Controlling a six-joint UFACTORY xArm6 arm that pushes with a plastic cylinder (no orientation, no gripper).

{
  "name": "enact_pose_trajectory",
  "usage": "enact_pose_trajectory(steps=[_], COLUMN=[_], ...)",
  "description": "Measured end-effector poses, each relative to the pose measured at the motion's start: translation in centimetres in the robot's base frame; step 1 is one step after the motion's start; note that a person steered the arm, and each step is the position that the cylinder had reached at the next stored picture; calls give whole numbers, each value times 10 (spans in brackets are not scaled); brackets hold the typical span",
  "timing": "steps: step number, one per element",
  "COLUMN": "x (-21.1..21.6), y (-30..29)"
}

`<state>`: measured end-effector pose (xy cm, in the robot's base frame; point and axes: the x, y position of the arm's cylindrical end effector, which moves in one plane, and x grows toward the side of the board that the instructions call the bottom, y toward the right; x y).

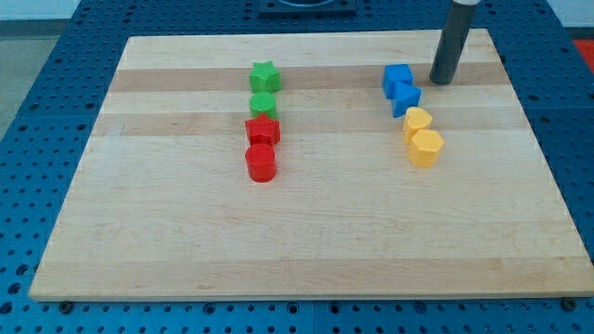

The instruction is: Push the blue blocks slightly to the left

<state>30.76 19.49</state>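
Note:
Two blue blocks sit touching at the board's upper right: a blue cube-like block and a blue triangular block just below it. My tip stands on the board just to the right of the upper blue block, with a small gap between them. The dark rod rises from the tip toward the view's top.
A yellow block and a yellow hexagonal block lie directly below the blue pair. At centre left a column holds a green star, a green round block, a red star and a red cylinder. The wooden board is ringed by blue pegboard.

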Motion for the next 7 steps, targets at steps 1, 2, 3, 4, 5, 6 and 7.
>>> enact_pose_trajectory(steps=[1,2,3,4,5,6,7], x=[0,10,18,18,18,22,32], y=[0,0,0,0,-5,-20,-30])
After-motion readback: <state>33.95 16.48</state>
